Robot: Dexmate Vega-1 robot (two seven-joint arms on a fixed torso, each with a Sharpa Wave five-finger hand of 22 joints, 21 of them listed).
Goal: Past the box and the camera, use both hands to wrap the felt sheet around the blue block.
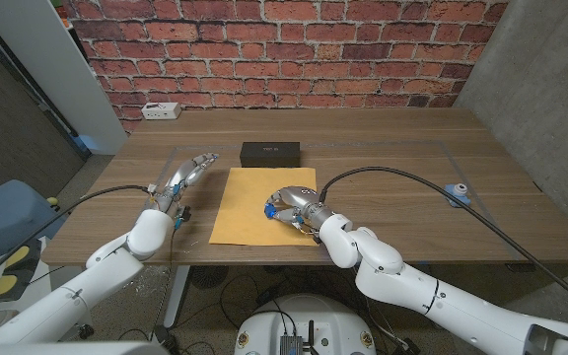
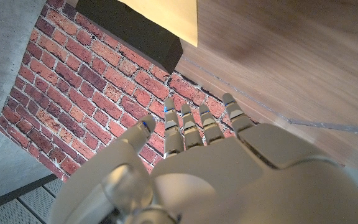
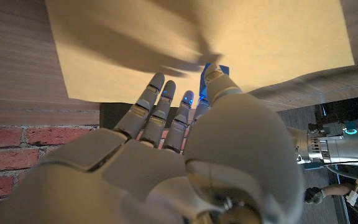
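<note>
right hand [image 3: 166,162], felt sheet [image 3: 166,43], blue block [image 3: 219,70]

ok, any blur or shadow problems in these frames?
Head view: sharp, evenly lit, no glare. Left wrist view: left hand soft, too close to the lens; brick wall crisp. Right wrist view: right hand blurred and casts a broad shadow on the felt sheet; blue block barely visible.

Arms: glossy white rounded shells, ball-like joints | left hand [image 1: 181,182]: silver-grey metallic segmented fingers, small blue lights at fingertips | right hand [image 1: 297,205]: same silver finish, blue fingertip lights | cables: one black cable per arm, arching from each wrist toward 3 and 9 o'clock
</note>
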